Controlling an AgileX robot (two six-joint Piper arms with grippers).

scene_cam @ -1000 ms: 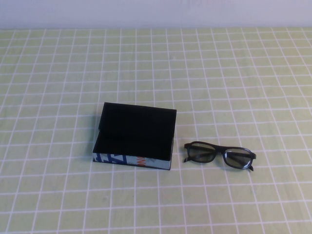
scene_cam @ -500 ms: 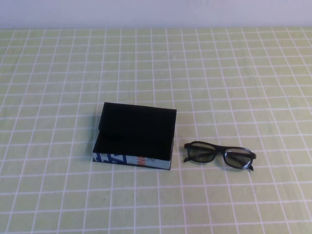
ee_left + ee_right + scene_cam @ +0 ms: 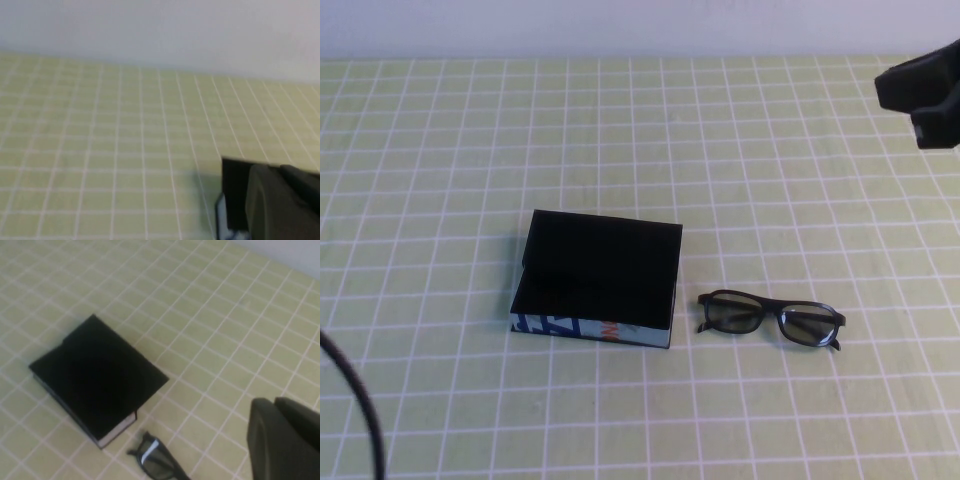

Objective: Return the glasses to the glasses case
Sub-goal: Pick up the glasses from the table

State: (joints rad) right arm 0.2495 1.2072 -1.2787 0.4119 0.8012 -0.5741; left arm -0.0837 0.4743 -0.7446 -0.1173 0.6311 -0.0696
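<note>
The glasses case lies left of the table's middle, black on top and inside, with its printed light side facing me. The black glasses lie folded open on the cloth just right of it, not touching it. My right gripper is shut and empty, high above the table at the far right, well away from the glasses and the case. My left gripper is shut and empty. In the left wrist view it partly hides the case. It is out of the high view.
A yellow-green checked cloth covers the table, with a pale wall behind it. A black cable curves in at the near left corner.
My right arm has come into the high view at the far right, and a black cable has appeared at the near left. The glasses and case have not moved.
</note>
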